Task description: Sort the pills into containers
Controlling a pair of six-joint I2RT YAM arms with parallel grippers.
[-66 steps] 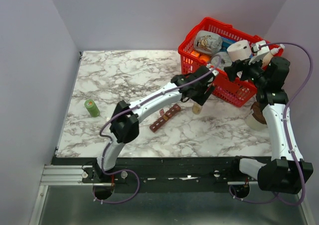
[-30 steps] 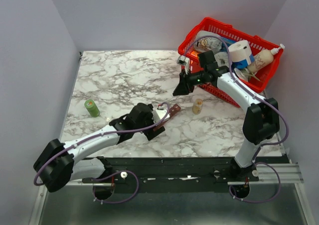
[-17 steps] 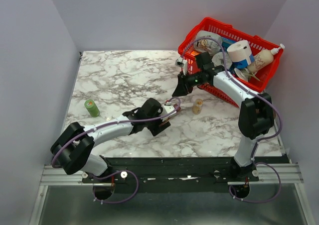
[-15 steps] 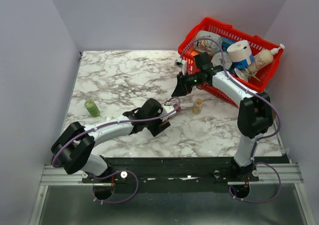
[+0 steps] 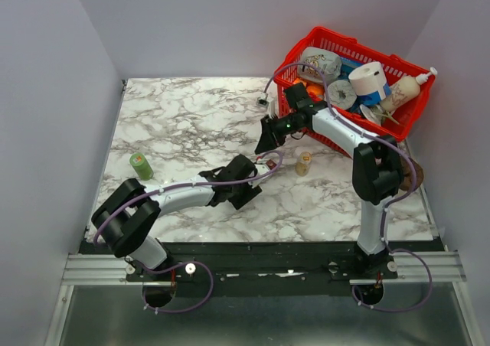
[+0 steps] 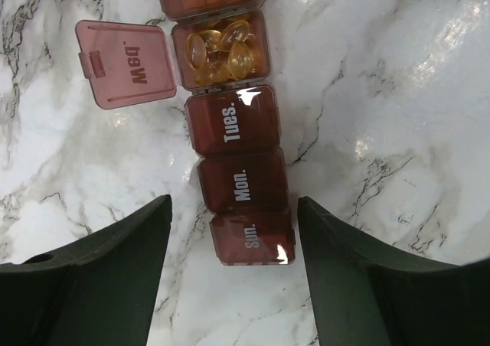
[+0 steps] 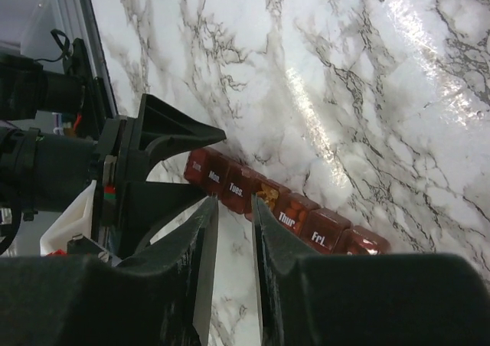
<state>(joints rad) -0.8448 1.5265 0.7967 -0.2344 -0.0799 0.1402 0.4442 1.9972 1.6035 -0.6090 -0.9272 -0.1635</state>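
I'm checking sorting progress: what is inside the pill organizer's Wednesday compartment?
The Wed compartment, lid flipped open, holds a heap of amber pills. The heap covers the compartment floor, so nothing beneath shows.

One strip of containers [image 6: 237, 143] is being shown. Seven compartments are being counted along it from the right wrist, five from the left wrist. One lid [image 6: 126, 63] is being seen flipped open. The pills [image 6: 220, 49] in that one compartment are being counted at roughly half a dozen, since they overlap too much for an exact figure. On the table, one green cylinder [image 5: 141, 165], one small bottle [image 5: 304, 163] and one red basket [image 5: 342, 42] are being counted. Two grippers are being counted: the left gripper [image 6: 233, 204] and the right gripper [image 7: 233, 200].
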